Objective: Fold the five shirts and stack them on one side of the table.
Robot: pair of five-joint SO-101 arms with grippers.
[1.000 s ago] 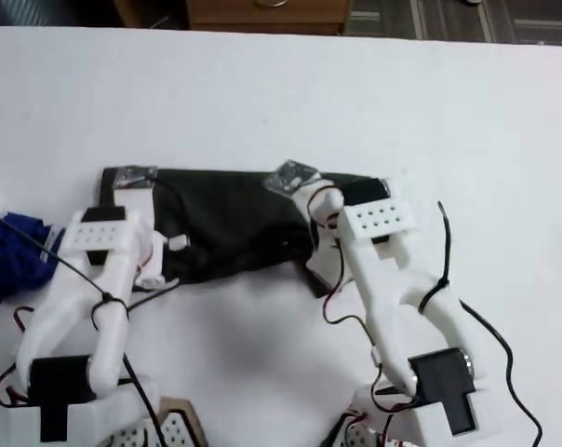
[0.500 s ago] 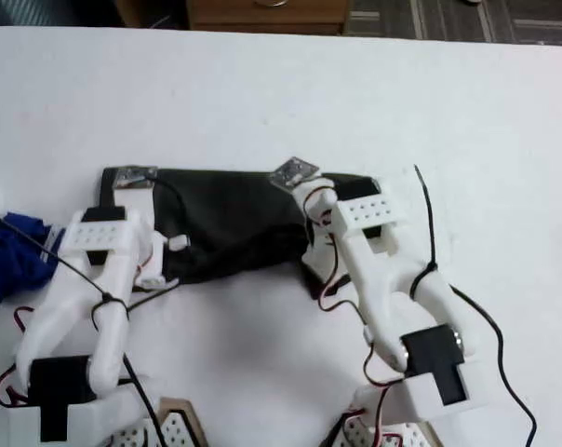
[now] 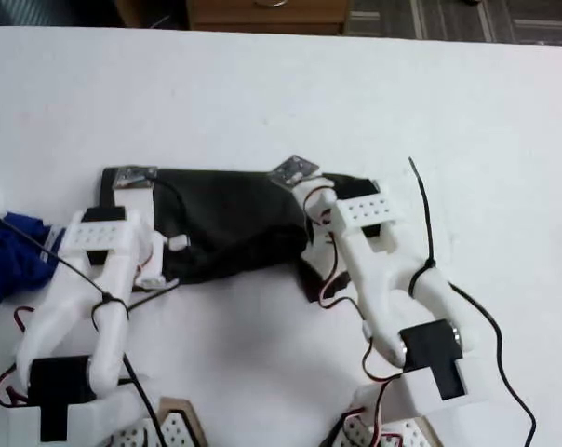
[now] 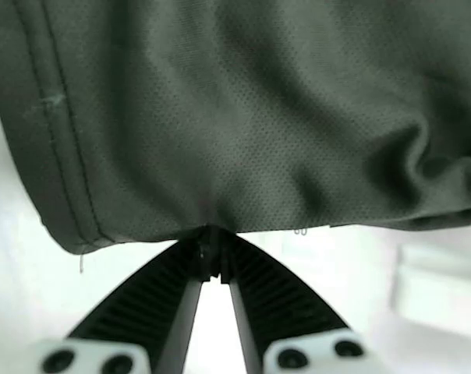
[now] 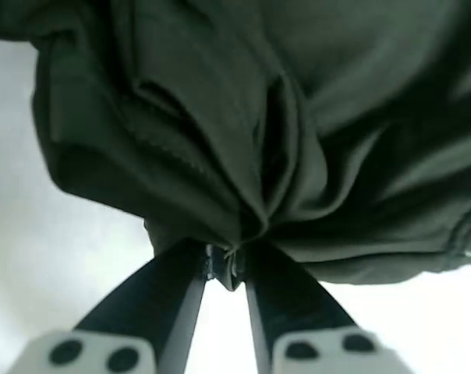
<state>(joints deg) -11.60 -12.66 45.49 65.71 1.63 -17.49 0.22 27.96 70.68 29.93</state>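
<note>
We hold the dark shirt (image 3: 230,223), lying across the table (image 3: 374,93) in front of both arms, with the left gripper (image 4: 213,261) and right gripper (image 5: 234,273) each pinching its edge between pressed-together jaws, likely so both ends fold over together

White table (image 3: 262,84), wooden cabinet (image 3: 262,14) beyond

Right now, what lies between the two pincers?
The dark shirt spans that stretch, seen in the high view; left pincer and right pincer each pinch its edge.
</note>
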